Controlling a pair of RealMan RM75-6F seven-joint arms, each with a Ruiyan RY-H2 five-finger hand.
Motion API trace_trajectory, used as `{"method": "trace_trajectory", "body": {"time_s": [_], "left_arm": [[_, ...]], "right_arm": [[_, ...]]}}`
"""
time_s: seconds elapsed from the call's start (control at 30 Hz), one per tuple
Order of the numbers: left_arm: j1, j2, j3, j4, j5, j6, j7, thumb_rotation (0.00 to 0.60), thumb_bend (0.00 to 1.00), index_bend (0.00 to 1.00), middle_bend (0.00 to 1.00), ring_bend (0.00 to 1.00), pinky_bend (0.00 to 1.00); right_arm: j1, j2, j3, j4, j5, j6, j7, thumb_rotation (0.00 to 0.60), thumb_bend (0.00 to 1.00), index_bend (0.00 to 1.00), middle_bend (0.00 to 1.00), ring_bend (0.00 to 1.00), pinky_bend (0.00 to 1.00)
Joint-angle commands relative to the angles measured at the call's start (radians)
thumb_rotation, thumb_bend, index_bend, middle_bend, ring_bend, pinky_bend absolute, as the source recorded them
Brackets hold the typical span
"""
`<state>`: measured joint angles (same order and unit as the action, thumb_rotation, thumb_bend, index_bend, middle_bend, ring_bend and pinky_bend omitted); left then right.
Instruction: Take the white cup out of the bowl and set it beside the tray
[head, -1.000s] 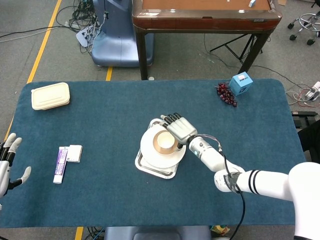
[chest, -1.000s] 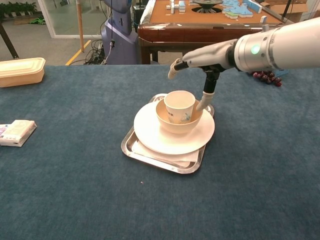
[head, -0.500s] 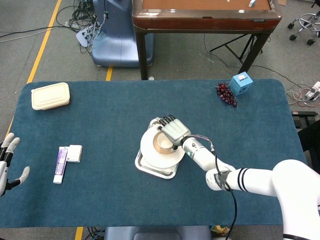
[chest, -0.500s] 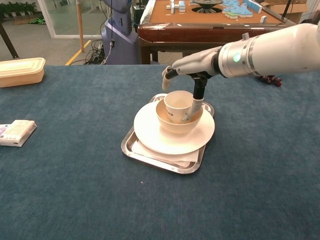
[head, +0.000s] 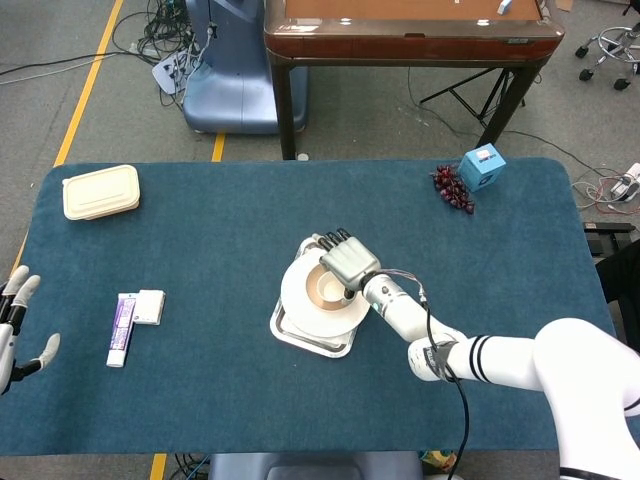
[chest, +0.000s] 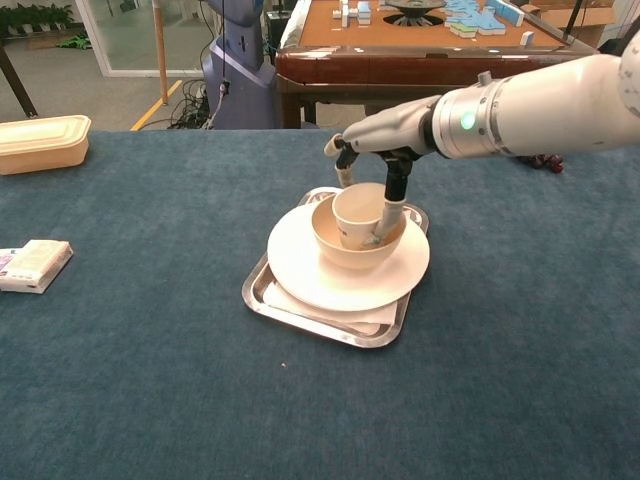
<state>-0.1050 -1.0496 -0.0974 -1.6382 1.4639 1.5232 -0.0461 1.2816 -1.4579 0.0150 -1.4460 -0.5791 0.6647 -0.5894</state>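
The white cup (chest: 358, 212) stands in the cream bowl (chest: 345, 252), which rests on a white plate (chest: 320, 280) in the steel tray (chest: 290, 312) at mid-table. My right hand (chest: 378, 135) comes from the right and closes around the cup: its thumb (chest: 388, 205) presses the cup's right side and the other fingers curl over the far rim. From the head view, the right hand (head: 346, 262) covers part of the cup (head: 324, 286) and the tray (head: 305, 338). My left hand (head: 14, 326) hovers at the table's left edge, fingers apart, holding nothing.
A beige lidded box (head: 100, 192) sits far left. A toothpaste tube (head: 120, 330) and a small white box (head: 149, 306) lie left of the tray. Grapes (head: 452, 188) and a blue cube (head: 482, 166) are at the back right. A brown table (head: 410, 30) stands behind.
My right hand moved left over the bowl and lowered; its fingers closed in around the cup, which shifted and tilted slightly. The left hand barely moved.
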Motion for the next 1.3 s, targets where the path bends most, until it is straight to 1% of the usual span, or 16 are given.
{"method": "trace_trajectory", "body": {"time_s": [0.03, 0.23, 0.5, 0.77, 0.93, 1.1, 1.3], "left_arm": [[0.0, 0.0, 0.0, -0.003, -0.001, 0.0, 0.005, 0.6, 0.32, 0.0, 0.0, 0.0, 0.0], [-0.001, 0.001, -0.001, -0.011, -0.006, -0.003, 0.02, 0.6, 0.32, 0.0, 0.0, 0.0, 0.0], [-0.007, -0.016, 0.001, 0.009, -0.013, -0.02, 0.036, 0.6, 0.32, 0.0, 0.0, 0.0, 0.0], [-0.015, -0.031, 0.002, 0.012, -0.019, -0.035, 0.064, 0.6, 0.32, 0.0, 0.0, 0.0, 0.0], [-0.016, -0.03, -0.001, 0.014, -0.025, -0.036, 0.063, 0.6, 0.32, 0.0, 0.0, 0.0, 0.0], [-0.018, -0.033, 0.003, 0.014, -0.02, -0.039, 0.074, 0.6, 0.32, 0.0, 0.0, 0.0, 0.0], [-0.022, -0.043, 0.005, 0.015, -0.025, -0.048, 0.097, 0.6, 0.32, 0.0, 0.0, 0.0, 0.0]], "right_arm": [[0.002, 0.009, 0.001, -0.014, -0.005, 0.013, -0.001, 0.6, 0.08, 0.44, 0.0, 0.0, 0.0], [0.0, 0.052, 0.013, -0.066, -0.014, 0.051, 0.005, 0.6, 0.08, 0.45, 0.0, 0.0, 0.0], [-0.026, 0.143, 0.027, -0.159, -0.036, 0.108, 0.023, 0.6, 0.08, 0.45, 0.0, 0.0, 0.0], [-0.044, 0.216, 0.055, -0.222, -0.059, 0.122, 0.055, 0.6, 0.08, 0.45, 0.0, 0.0, 0.0], [-0.071, 0.273, 0.036, -0.291, -0.077, 0.154, 0.045, 0.6, 0.08, 0.45, 0.0, 0.0, 0.0], [-0.127, 0.335, 0.004, -0.38, -0.118, 0.196, 0.051, 0.6, 0.08, 0.45, 0.0, 0.0, 0.0], [-0.19, 0.414, -0.027, -0.457, -0.162, 0.235, 0.06, 0.6, 0.08, 0.45, 0.0, 0.0, 0.0]]}}
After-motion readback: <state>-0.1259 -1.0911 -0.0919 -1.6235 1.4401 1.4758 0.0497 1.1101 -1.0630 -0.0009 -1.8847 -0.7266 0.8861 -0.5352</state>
